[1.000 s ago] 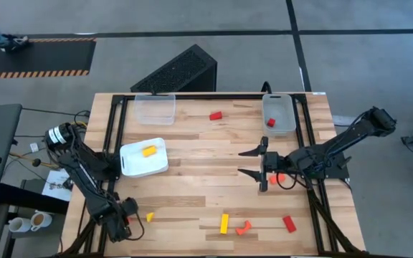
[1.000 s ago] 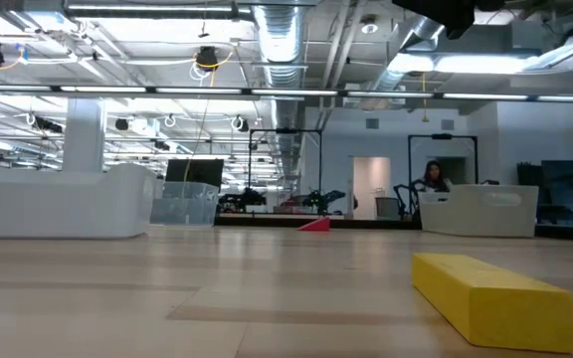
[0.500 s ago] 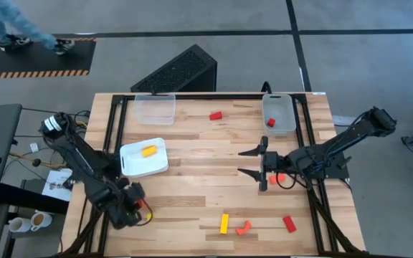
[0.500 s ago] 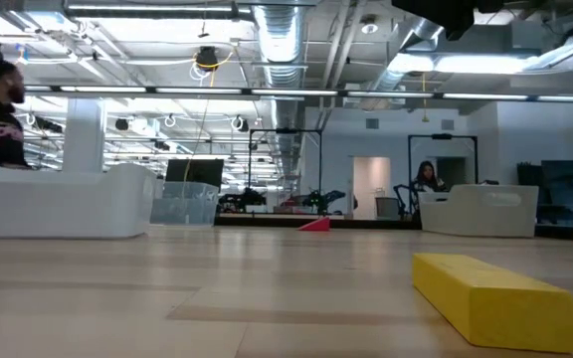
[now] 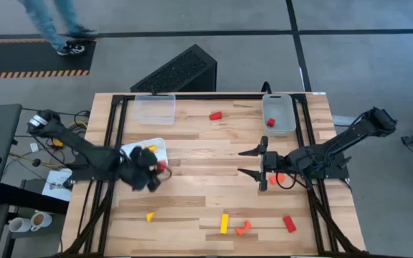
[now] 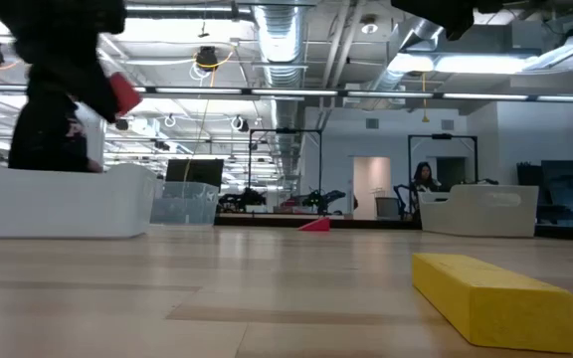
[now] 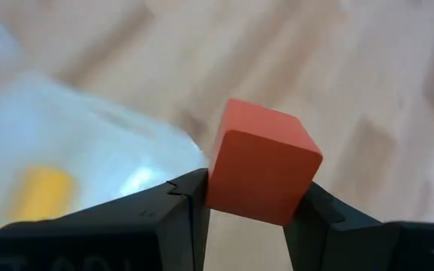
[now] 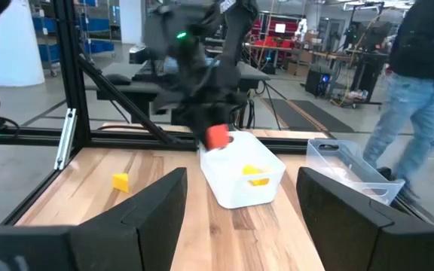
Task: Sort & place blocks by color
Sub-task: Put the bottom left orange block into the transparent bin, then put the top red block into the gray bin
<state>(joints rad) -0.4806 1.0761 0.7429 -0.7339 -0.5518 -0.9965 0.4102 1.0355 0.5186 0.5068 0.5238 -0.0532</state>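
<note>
Left gripper (image 5: 156, 169) clenched on a red cube (image 7: 261, 162), held in the air just beside the white tray's (image 5: 129, 152) edge. Yellow block (image 5: 149, 149) inside that tray. Right gripper (image 5: 253, 163) spread open, empty, well apart from the tray, mid-table. Yellow bar (image 5: 224, 223), orange arch (image 5: 244, 228), red block (image 5: 289, 223) lying far from the tray.

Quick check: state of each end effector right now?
Left end effector: closed on a red cube, beside the white tray.
Right end effector: open, empty.
</note>
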